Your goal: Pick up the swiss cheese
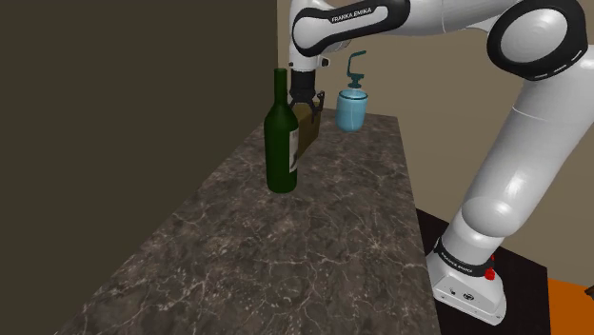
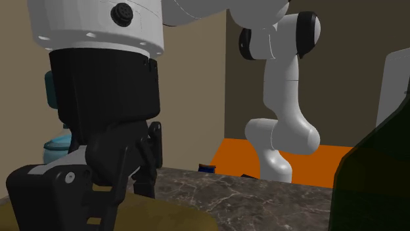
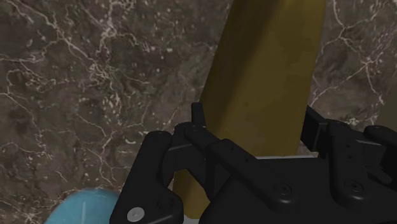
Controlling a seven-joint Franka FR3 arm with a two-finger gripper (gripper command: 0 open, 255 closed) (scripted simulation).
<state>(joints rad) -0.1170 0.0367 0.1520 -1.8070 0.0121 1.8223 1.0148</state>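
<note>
The swiss cheese (image 1: pixel 307 129) is a dull yellow wedge that rests on the counter surface, right beside the wine bottle. My black gripper (image 1: pixel 303 98) is open around its upper end. In the wrist view the cheese (image 3: pixel 267 76) runs as a long yellow slab away from the gripper (image 3: pixel 254 149), with the open fingers (image 3: pixel 210 146) on either side of its near end over the marble. The second exterior view has the gripper (image 2: pixel 108 184) close up, with the cheese (image 2: pixel 167 213) below it.
A dark green wine bottle (image 1: pixel 282 133) stands on the dark marble counter (image 1: pixel 314 247) just to the shoulder view's left of the cheese. A blue soap dispenser (image 1: pixel 351 107) stands at the counter's far end. The floor (image 2: pixel 328 157) is orange beside the arm's base.
</note>
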